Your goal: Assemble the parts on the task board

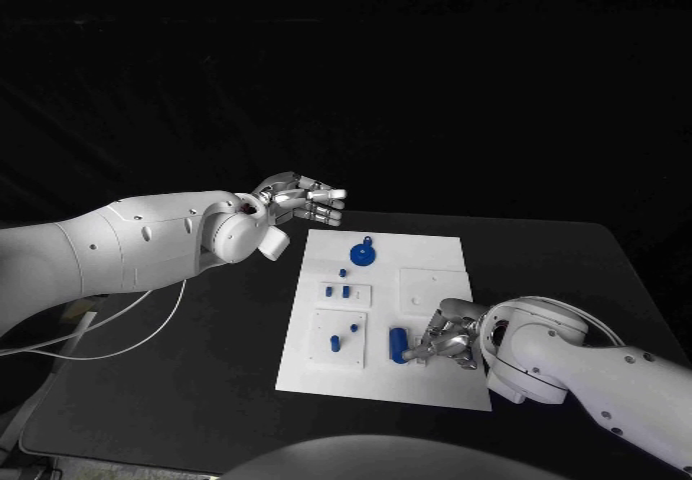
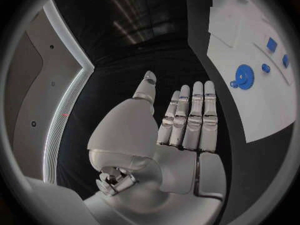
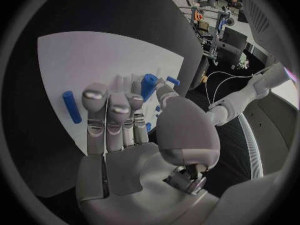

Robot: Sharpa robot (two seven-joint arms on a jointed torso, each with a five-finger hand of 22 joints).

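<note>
The white board (image 1: 433, 262) lies flat on the black table, a rectangle with shallow raised panels. At its far end a blue gear (image 1: 365, 254) lies flat; nearer lie a small blue peg (image 1: 343, 272), two short blue pieces (image 1: 338, 292) on a small panel, and another peg (image 1: 336, 343) on a larger panel. A blue cylinder (image 1: 398, 345) lies lengthwise near the board's near edge, and a second blue cylinder (image 3: 148, 85) shows just past the right hand's fingertips.
</note>
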